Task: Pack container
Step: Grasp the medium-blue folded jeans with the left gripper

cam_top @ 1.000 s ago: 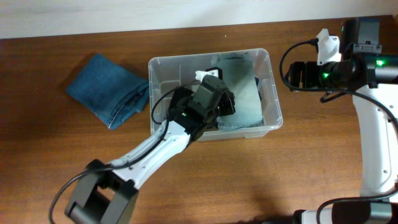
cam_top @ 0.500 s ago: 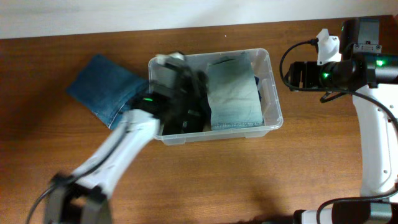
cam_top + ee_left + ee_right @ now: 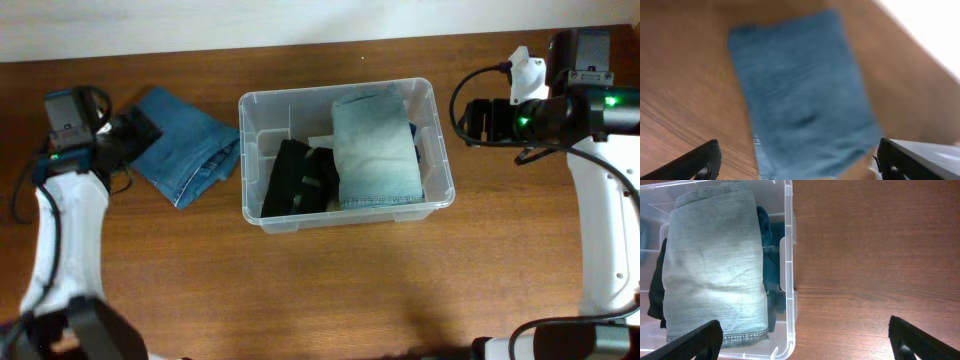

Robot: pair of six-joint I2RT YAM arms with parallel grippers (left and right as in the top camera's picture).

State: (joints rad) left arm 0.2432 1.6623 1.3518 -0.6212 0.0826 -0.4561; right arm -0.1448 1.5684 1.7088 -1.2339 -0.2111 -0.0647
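Packing is looking partly done: the container (image 3: 443, 150), at centre frame on the surface (image 3: 400, 290), is holding a pale denim fold (image 3: 374, 150) and a black garment (image 3: 295, 180), while folded blue jeans (image 3: 185, 140) are lying outside at upper left. The left pincer (image 3: 797, 155) is hovering spread over them; the right pincer (image 3: 805, 335) is gaping, empty

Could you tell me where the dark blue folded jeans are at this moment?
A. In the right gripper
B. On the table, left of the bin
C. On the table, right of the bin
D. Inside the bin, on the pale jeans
B: the dark blue jeans lie flat on the table, outside and left of the bin, which holds pale jeans, a black garment and a dark blue-teal cloth.
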